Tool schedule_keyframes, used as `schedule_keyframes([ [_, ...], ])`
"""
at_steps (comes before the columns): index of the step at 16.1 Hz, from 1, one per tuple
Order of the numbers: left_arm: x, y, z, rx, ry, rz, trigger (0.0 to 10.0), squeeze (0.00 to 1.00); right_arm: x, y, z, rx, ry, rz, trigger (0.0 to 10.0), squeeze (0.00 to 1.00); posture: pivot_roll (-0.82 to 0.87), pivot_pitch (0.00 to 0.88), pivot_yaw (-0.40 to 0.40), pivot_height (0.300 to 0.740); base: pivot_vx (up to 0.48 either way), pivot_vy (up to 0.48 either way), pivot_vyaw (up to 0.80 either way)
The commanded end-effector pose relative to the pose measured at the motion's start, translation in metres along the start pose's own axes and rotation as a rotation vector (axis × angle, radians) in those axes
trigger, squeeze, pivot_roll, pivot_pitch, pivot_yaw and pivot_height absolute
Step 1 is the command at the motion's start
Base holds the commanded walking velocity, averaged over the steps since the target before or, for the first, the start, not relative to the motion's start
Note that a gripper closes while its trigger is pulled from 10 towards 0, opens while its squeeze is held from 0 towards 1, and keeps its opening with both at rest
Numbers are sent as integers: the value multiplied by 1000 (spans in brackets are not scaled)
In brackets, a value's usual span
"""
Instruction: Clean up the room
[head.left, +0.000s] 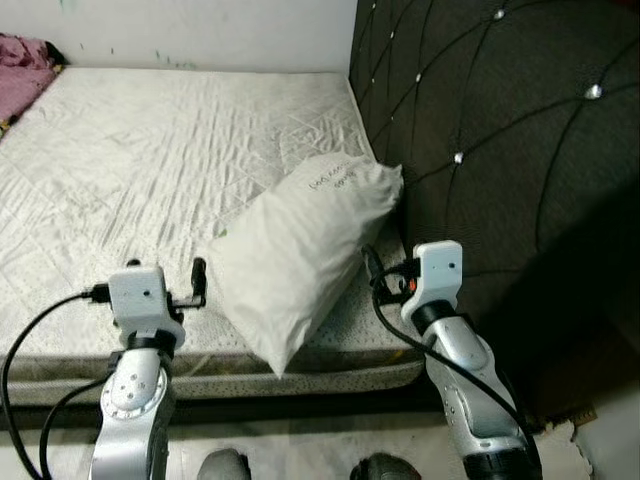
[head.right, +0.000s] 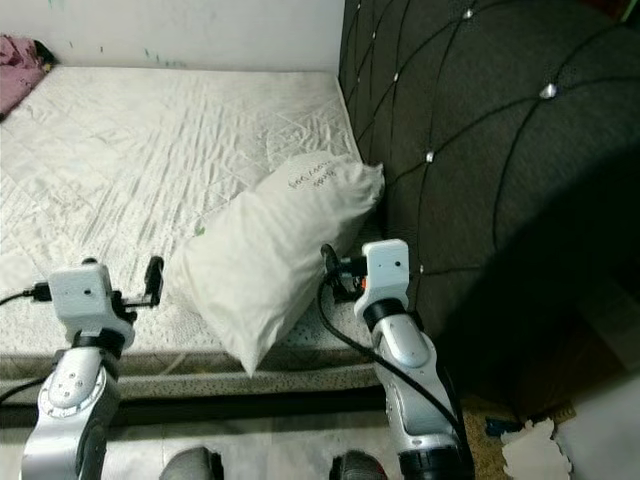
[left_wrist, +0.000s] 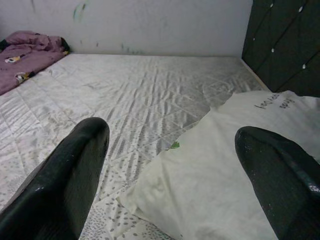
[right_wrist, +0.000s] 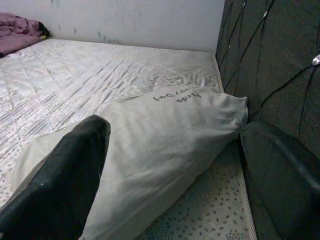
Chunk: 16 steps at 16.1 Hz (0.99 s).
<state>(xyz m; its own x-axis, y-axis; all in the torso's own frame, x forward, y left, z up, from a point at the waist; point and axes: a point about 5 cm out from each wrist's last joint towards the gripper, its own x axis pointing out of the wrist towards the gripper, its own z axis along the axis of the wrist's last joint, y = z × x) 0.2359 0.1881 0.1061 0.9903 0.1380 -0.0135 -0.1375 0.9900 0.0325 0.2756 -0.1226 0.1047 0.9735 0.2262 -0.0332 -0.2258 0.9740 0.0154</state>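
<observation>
A white pillow (head.left: 300, 255) with handwriting on it lies on the bare quilted mattress (head.left: 150, 160). Its far end leans against the dark tufted headboard (head.left: 500, 150), and its near corner hangs a little over the mattress's front edge. My left gripper (head.left: 198, 282) is open just left of the pillow, at the mattress edge; in the left wrist view its fingers (left_wrist: 75, 170) stand wide apart with the pillow (left_wrist: 225, 170) ahead. My right gripper (head.left: 373, 272) is open on the pillow's right side, between pillow and headboard, and its fingers (right_wrist: 70, 175) are beside the pillow (right_wrist: 160, 135).
A pink crumpled blanket (head.left: 22, 70) sits at the far left corner of the mattress by the white wall. The headboard closes off the right side. Torn paper (head.left: 570, 440) lies on the floor at the lower right.
</observation>
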Motion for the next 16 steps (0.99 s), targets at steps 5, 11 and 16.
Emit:
schedule_keyframes([
  [5,1,0,-5,-5,29,13,10000,0,2,-1,-3,-5,25,3,10000,0,46,37,-22,640,0,0,0],
  [11,1,0,-6,-7,33,19,10000,0,4,0,-4,-12,27,11,10000,0,52,28,-26,640,0,0,0],
  [16,2,-3,-5,-15,22,-17,10000,0,5,0,-5,-11,27,14,10000,0,51,26,-25,640,62,0,0],
])
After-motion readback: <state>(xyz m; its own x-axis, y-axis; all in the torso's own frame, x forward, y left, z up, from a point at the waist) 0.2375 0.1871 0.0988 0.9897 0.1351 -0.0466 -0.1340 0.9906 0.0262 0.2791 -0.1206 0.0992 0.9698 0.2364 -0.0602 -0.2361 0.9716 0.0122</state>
